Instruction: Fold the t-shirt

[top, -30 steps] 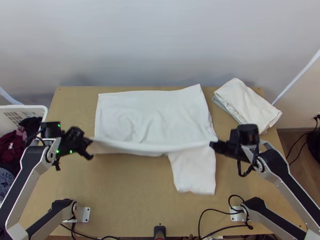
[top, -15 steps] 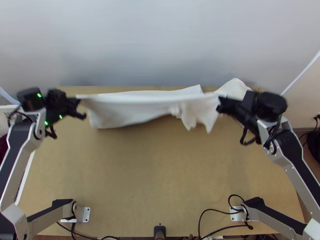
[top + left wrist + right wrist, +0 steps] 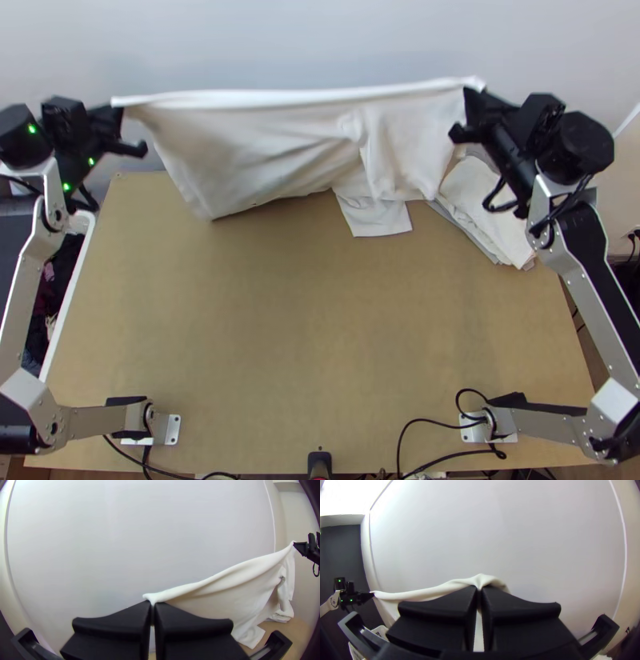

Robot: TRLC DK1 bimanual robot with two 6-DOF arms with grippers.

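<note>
Stretched between both grippers, the white t-shirt [image 3: 272, 144] hangs raised over the table's far edge, its lower part draping down and a flap low near the table. My left gripper [image 3: 120, 120] is at its upper left corner in the top view, and my right gripper [image 3: 468, 108] at its upper right corner. In the left wrist view, my left gripper [image 3: 152, 608] is shut on the edge of the t-shirt [image 3: 226, 593]. The right wrist view has my right gripper [image 3: 479, 591] shut on a bunched bit of the t-shirt [image 3: 420, 594].
A folded pale cloth pile [image 3: 488, 212] lies at the table's back right, close beside the hanging shirt. A white basket [image 3: 68, 296] with dark clothes stands along the left edge. The wall rises behind the table [image 3: 304, 344], and cables run along its near edge.
Both grippers have moved up and away toward the wall, lifting the t-shirt. Its body, earlier lying on the table, now hangs from the stretched top edge.
</note>
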